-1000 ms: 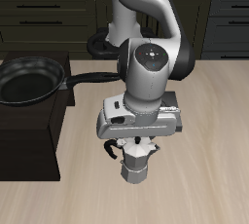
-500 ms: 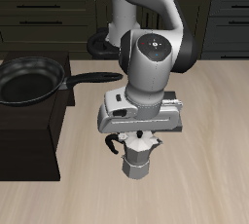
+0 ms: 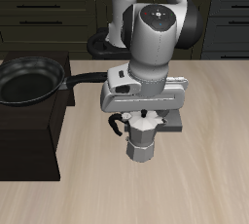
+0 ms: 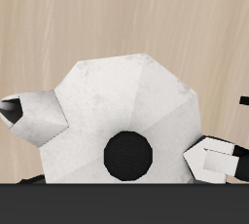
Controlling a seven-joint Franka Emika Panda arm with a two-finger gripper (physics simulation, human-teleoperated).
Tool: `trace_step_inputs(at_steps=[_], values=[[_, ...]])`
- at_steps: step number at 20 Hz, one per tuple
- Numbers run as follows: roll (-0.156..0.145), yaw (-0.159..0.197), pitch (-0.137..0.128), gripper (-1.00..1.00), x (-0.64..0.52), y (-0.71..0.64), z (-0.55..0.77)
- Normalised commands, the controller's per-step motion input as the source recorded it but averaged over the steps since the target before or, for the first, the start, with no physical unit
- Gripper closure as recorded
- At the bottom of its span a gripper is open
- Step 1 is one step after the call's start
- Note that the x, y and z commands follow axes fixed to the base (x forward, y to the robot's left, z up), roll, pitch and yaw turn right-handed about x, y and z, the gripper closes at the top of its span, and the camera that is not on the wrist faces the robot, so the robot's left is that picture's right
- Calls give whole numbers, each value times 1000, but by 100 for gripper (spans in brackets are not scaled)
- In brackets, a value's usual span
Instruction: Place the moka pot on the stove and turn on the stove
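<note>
Exterior view: the moka pot (image 3: 142, 140) is seen under the gripper (image 3: 144, 123), gripped at its top and held above the table (image 3: 209, 179), near the table's middle. Only a dark edge of the stove (image 3: 173, 122) is seen, just behind the pot. A frying pan (image 3: 29, 80) is set on a black cabinet block (image 3: 29, 135) alongside.

Wrist view: the pot's faceted lid (image 4: 126, 111) and black knob (image 4: 127, 155) are shown, with the fingers (image 4: 34, 116) pressed against either side.

Even soft light, faint shadows, sharp renders, no glare
</note>
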Motion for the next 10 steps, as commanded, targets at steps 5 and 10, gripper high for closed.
trace_step_inputs(at_steps=[5, 10], values=[[4, 4, -37, 100, -199, -90, 300], [-22, -14, -20, 100, -193, -201, 303]])
